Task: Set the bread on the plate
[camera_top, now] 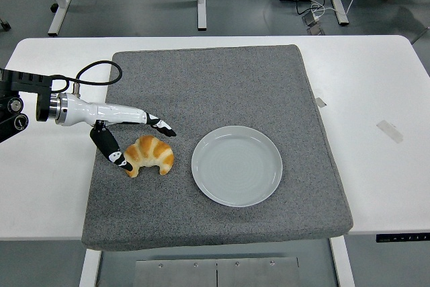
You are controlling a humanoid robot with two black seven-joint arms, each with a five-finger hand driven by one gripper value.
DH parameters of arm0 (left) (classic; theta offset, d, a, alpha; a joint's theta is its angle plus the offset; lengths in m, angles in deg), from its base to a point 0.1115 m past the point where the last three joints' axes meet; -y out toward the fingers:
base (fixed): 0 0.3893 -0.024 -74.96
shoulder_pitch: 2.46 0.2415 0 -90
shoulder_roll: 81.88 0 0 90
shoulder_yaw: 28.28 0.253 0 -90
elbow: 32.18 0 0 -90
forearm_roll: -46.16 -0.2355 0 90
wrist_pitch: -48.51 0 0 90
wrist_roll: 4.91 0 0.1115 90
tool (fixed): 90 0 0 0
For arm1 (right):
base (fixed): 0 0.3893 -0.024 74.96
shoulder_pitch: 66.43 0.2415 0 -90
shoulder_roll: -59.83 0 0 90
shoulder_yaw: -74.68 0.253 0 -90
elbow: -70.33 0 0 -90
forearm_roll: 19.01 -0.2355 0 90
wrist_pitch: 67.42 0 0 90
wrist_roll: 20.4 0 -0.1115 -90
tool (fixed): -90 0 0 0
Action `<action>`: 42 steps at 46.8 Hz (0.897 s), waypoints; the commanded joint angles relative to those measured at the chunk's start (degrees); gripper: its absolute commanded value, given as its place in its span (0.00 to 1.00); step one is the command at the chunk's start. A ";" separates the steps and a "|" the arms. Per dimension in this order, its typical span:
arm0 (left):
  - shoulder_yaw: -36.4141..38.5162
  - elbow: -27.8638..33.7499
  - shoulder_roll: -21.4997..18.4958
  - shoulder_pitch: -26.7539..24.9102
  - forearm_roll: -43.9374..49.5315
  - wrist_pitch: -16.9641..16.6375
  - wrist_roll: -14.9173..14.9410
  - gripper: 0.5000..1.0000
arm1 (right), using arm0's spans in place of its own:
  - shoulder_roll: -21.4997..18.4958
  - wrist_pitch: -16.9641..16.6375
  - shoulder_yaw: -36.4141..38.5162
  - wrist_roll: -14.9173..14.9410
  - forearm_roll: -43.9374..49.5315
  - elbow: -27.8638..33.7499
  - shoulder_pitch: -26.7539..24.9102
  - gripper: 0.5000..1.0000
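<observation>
L hand (131, 134) spread open around the croissant (150, 154), nothing gripped.

Croissant lies on the grey foam mat (222, 85), front-left part, just L of the white plate (236, 165) w/ a small gap between them; plate bare, also on the mat. L arm comes in from the pic's left edge over the white table (376, 85), white forearm, black cable looped above it. Fingers (161, 126) reach out over the mat just behind the croissant's top; thumb (114, 152) angles down to its L end, tip at or touching the crust, can't tell which. Hand wide open, croissant sits in the gap btwn thumb and fingers, not lifted. R arm not in view. Two bits of tape (390, 130) on the bare table R of the mat.
</observation>
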 commanded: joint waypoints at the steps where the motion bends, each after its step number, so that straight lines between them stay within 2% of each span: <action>1: 0.08 -0.09 0.01 0.00 -0.10 -0.38 -0.01 0.84 | 0.00 0.00 0.00 0.00 0.00 0.00 0.00 1.00; 18: 1.58 -1.14 1.85 -0.17 -0.45 -2.41 -0.01 0.82 | 0.00 0.00 0.00 0.00 0.00 0.00 -0.09 1.00; 30: 6.15 -2.11 2.73 -0.96 -0.45 -5.84 -0.01 0.78 | 0.00 0.00 0.00 0.00 0.00 0.00 -0.18 1.00; 42: 6.15 -2.46 2.91 -1.14 -0.45 -6.10 -0.01 0.66 | 0.00 0.00 0.00 0.00 0.00 0.00 -0.18 1.00</action>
